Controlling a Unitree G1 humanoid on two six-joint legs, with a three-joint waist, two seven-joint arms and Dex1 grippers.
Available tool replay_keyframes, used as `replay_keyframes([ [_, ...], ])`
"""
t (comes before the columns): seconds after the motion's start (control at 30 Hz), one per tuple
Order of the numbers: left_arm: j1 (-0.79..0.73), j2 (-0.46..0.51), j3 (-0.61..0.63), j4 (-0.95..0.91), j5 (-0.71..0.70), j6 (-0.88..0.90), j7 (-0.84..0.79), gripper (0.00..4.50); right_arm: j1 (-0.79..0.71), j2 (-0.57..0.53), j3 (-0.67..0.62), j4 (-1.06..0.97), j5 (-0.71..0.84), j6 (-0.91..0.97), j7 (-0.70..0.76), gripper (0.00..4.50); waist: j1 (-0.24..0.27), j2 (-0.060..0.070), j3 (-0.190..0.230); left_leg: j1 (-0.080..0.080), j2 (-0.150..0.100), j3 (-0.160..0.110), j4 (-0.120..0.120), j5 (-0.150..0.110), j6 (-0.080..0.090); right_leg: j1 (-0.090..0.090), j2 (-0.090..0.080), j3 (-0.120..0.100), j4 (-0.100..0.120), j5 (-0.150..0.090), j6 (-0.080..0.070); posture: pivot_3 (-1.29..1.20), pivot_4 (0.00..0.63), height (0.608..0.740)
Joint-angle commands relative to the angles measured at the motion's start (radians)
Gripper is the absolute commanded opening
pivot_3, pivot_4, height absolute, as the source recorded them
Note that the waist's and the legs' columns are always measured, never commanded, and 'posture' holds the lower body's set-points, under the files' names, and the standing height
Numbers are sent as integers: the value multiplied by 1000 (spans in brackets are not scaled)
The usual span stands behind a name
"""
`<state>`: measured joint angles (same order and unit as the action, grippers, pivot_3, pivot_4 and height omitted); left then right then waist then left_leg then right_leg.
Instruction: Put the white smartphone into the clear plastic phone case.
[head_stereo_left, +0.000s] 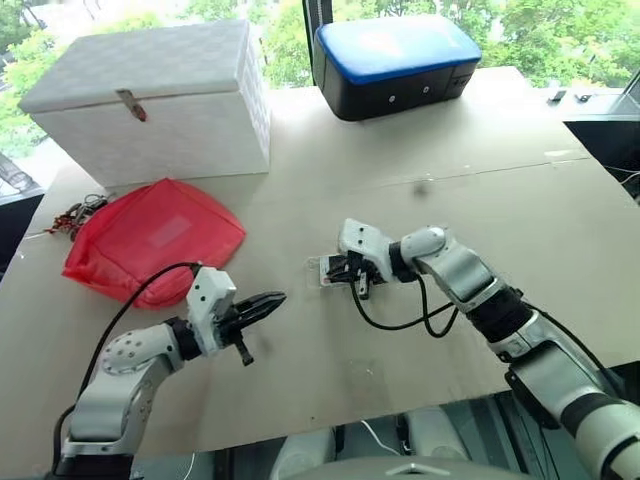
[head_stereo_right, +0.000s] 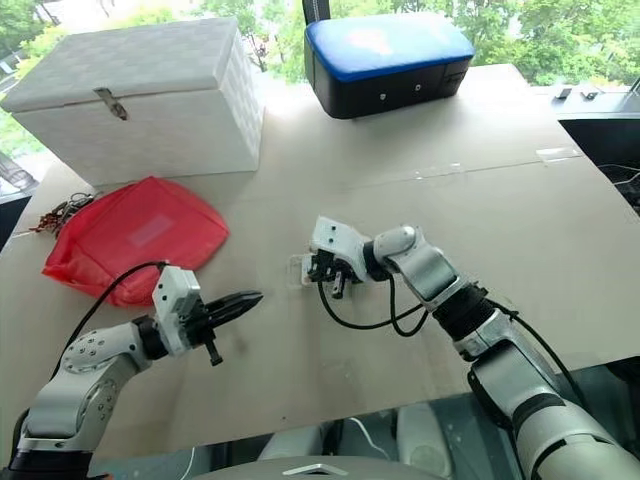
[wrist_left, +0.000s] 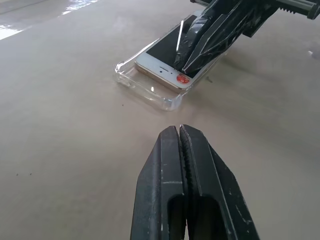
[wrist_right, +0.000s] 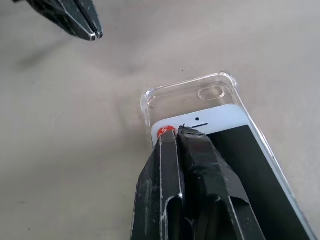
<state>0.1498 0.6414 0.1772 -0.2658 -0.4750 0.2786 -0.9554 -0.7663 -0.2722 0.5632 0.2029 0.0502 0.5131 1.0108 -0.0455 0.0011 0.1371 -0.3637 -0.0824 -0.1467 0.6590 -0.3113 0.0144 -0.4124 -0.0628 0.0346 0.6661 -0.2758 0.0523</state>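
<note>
The white smartphone (wrist_right: 225, 117), screen up with a red sticker on its bezel, lies inside the clear plastic phone case (wrist_right: 210, 90). It sits short of the case's camera-hole end, leaving a strip of bare case there. My right gripper (wrist_right: 179, 135) is shut, its tips resting on the phone's white bezel beside the sticker. In the head view this happens mid-table, at the case (head_stereo_left: 322, 272). My left gripper (wrist_left: 179, 131) is shut on nothing and hovers above the table, a short way to the left of the case, pointing at it.
A white latched box (head_stereo_left: 150, 100) stands at the back left and a blue-topped black box (head_stereo_left: 395, 65) at the back centre. A red mesh bag (head_stereo_left: 150, 240) lies beyond my left arm, with a small bunch of keys (head_stereo_left: 75, 215) beside it. The table's front edge runs close below both arms.
</note>
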Motion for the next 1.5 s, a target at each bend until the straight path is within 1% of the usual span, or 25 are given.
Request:
replay_keyframes([
  [0.03,-4,-2,-3,-29,-3,-12,6,34,31,-7,62,82,-74,-43,0,0,1,0,-1,1,0,0,0,0,0,1,0,0,0,0,0,0,150,740],
  [0.13,-17,-8,-15,-21,7,-14,15,34,36,-3,18,76,-76,-58,-30,0,3,0,-1,2,0,0,1,0,0,1,0,2,3,0,0,0,150,740],
  [0.2,-30,-12,-26,-16,17,-14,25,34,46,4,-46,36,-32,-52,-41,0,5,0,-1,2,0,0,2,0,0,1,0,2,5,0,0,0,150,740],
  [0.27,-63,-21,-41,-7,31,-1,55,34,68,-5,-170,-102,70,15,-45,0,9,0,0,1,0,0,5,0,0,0,0,2,7,0,0,0,150,740],
  [0.33,-83,-25,-48,3,41,7,74,34,82,-16,-235,-192,122,74,-54,0,16,0,1,-1,-1,-1,6,0,0,0,0,2,7,0,0,0,150,740],
  [0.43,-134,-37,-68,42,59,42,112,34,143,-70,-348,-345,161,170,-120,0,15,0,1,-4,-1,-1,8,0,0,-1,0,2,8,0,0,0,150,740],
  [0.6,-192,-48,-109,106,103,56,136,34,277,-179,-442,-496,106,260,-263,0,24,-1,1,-4,-1,-2,7,0,0,-1,0,0,6,0,0,0,150,740],
  [0.73,-222,-61,-153,139,133,68,146,34,335,-240,-428,-547,57,288,-329,0,18,0,1,-5,-1,1,7,0,0,-3,0,3,7,0,0,0,150,740],
  [0.8,-239,-72,-171,148,139,77,150,34,347,-248,-415,-555,53,296,-343,0,17,0,1,-4,-1,1,7,0,0,-3,0,3,8,0,0,0,150,740],
  [0.93,-289,-85,-194,159,151,101,158,34,350,-251,-348,-550,24,295,-360,0,19,-1,1,-4,-1,1,9,0,0,-2,0,3,10,0,0,0,150,740],
  [1.13,-330,-79,-215,176,167,122,140,34,327,-222,-238,-530,8,286,-357,0,16,-1,1,-4,-1,1,9,0,0,-2,0,3,10,0,0,0,150,740],
  [1.4,-327,-75,-215,180,171,116,133,34,265,-199,-148,-506,-18,257,-334,0,13,-1,1,-4,-1,0,9,0,0,-2,0,3,10,0,0,0,150,740],
  [1.5,-324,-78,-219,176,172,116,133,34,220,-204,-60,-467,-62,230,-293,0,11,-1,1,-4,-1,0,9,0,0,-2,0,3,10,0,0,0,150,740],
])
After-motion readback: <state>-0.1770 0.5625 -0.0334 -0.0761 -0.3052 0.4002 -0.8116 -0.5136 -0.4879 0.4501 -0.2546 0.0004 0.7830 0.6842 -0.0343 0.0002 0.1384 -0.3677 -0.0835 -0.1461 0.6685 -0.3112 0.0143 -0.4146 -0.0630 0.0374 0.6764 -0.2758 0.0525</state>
